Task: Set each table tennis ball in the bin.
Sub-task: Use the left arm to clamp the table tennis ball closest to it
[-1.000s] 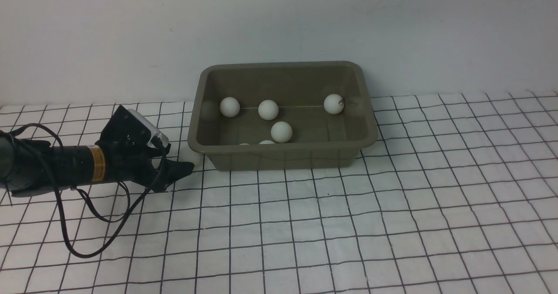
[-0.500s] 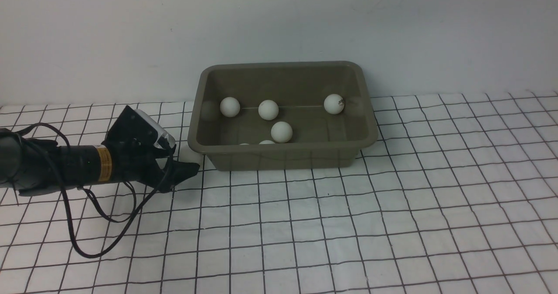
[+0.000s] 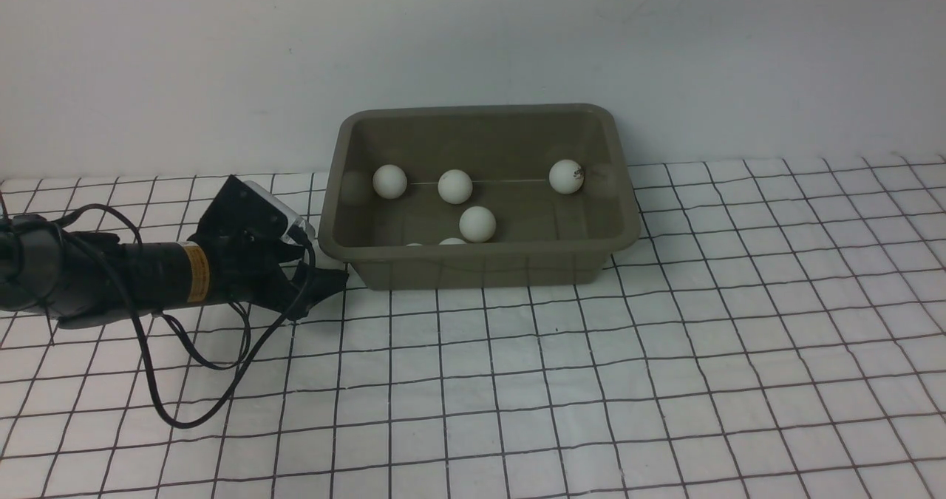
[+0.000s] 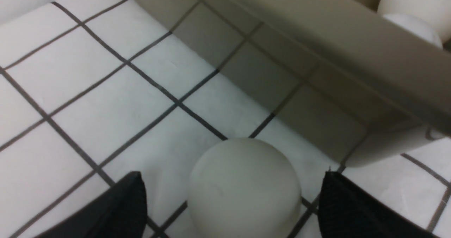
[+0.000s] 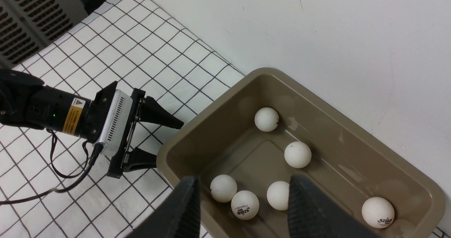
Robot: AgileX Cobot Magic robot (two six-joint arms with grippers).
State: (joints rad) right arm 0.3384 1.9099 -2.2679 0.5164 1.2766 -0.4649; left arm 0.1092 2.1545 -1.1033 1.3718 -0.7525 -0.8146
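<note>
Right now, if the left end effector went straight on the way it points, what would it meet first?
The small white plastic ball on the cloth, lying between its open fingers. Just beyond it stands the olive-grey plastic bin's outer wall, probably next.

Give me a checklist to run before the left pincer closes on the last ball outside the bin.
1. Left pincer open: ok, its two fingers stand apart.
2. Table tennis ball between the fingers: ok, centred in the left wrist view.
3. Fingers touching the ball: cannot tell; gaps show on both sides.
4. Clearance from the bin: not ok, the ball sits right by its corner, under the flared rim.
5. Room in the bin: ok, six balls lie on its floor with bare space.
6. Right pincer out of the way: ok, it hangs empty above the bin.
</note>
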